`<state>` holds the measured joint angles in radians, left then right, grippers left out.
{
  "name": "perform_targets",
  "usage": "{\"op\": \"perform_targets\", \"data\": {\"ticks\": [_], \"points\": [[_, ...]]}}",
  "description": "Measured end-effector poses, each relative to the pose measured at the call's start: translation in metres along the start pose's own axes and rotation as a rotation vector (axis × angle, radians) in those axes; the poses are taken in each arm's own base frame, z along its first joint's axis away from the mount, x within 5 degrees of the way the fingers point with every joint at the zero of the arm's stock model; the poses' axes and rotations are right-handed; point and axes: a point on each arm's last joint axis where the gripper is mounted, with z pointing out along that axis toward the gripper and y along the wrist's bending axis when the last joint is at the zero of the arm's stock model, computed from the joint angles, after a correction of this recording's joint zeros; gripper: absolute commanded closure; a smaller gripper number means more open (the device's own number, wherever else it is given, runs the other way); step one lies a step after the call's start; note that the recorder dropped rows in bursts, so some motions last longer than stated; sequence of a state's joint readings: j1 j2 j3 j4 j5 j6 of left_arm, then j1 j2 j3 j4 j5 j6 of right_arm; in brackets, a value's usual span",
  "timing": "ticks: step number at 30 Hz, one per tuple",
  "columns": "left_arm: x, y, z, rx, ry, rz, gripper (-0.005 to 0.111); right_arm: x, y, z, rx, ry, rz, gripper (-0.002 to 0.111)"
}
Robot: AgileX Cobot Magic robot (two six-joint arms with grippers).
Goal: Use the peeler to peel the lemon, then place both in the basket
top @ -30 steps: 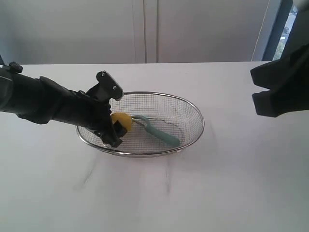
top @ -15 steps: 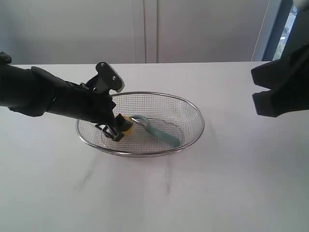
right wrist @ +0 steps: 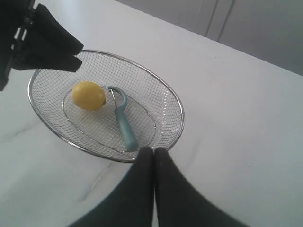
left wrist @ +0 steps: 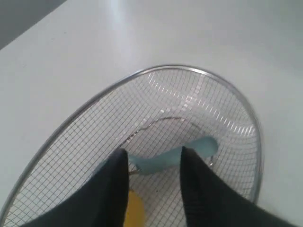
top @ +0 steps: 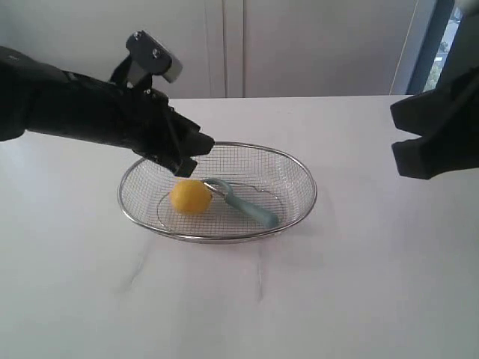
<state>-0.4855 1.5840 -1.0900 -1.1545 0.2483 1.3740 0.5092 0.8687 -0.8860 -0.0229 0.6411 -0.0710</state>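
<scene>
Lemon (top: 190,197): lying on the mesh floor of the basket (top: 303,179), toward the left arm's side, free of any grip; its skin looks smooth and whole, and no peeled strip can be made out.
Peeler (top: 247,207): also inside the basket, blade head just beside the lemon, teal handle running away from it toward the near rim.
Basket: standing alone on the white table (top: 359,284), with both things inside it.
Left gripper (top: 196,149): poised over the basket's far rim, above the lemon and clear of it; its jaws stand apart with nothing between them.
Right gripper (right wrist: 152,153): well outside the basket on the right arm's side, jaws pressed together and empty.
Step in hand: by the look of it, taking the left arm clear of the basket, since both things already lie inside.
Doing it well: go up and back from the rim rather than across the basket, keeping the jaws above the wire so nothing catches.
Risk: a brush against the rim could shift the basket and set the lemon rolling.
</scene>
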Motion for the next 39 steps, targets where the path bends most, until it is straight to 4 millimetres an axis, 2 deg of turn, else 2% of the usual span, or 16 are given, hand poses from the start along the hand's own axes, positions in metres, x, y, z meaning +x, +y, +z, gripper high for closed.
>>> {"op": "perform_targets", "data": {"ticks": [6, 12, 20, 27, 39], "points": [[-0.021, -0.008, -0.036, -0.032, -0.047, -0.011, 0.107, 0.0, -0.004, 0.0, 0.048, -0.004, 0.032, 0.108], [-0.028, -0.012, -0.063, -0.089, -0.023, 0.008, 0.107, -0.001, -0.009, -0.004, 0.093, -0.017, 0.036, 0.108], [-0.028, -0.012, -0.067, -0.104, -0.009, 0.01, 0.107, -0.002, -0.011, -0.007, 0.125, -0.04, -0.004, 0.108], [-0.028, -0.012, -0.067, -0.105, -0.008, 0.009, 0.107, -0.004, -0.012, -0.018, 0.13, -0.09, -0.011, 0.108], [-0.028, -0.012, -0.067, -0.103, -0.008, 0.009, 0.107, -0.004, -0.012, -0.018, 0.132, -0.094, -0.013, 0.108]]}}
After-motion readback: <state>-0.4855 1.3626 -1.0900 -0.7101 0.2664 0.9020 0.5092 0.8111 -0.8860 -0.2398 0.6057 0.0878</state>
